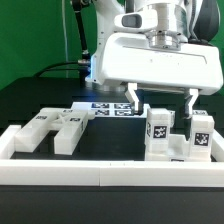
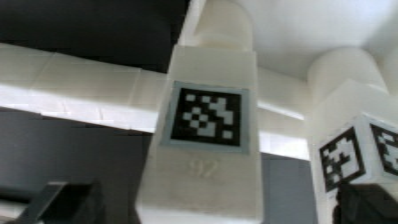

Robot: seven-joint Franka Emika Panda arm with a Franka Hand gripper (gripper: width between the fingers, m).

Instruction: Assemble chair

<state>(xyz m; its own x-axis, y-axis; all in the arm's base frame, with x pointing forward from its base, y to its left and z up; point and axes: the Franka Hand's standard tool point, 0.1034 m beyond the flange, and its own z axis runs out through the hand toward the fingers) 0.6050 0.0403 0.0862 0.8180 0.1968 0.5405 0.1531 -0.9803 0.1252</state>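
- Exterior view: gripper [image 1: 162, 104] toward the exterior view's right, fingers [image 1: 133, 101] spread wide, clamped on nothing; hanging just above two upright chair posts [image 1: 158, 135]
- Seen from there alone: flat chair pieces [image 1: 60, 127] lying at the exterior view's left, well apart from the posts; marker board [image 1: 110, 107] behind; border rail [image 1: 100, 172] in front
- Wrist view alone: close on one post's tag [image 2: 210, 116]; second tag [image 2: 361, 148] just beside it; spread of the fingers not to be told there

Bright, even light washes out the white chair parts [image 1: 158, 138] against the dark table [image 1: 108, 140], leaving only faint shadows. Up close, the wrist view is soft and blurry.
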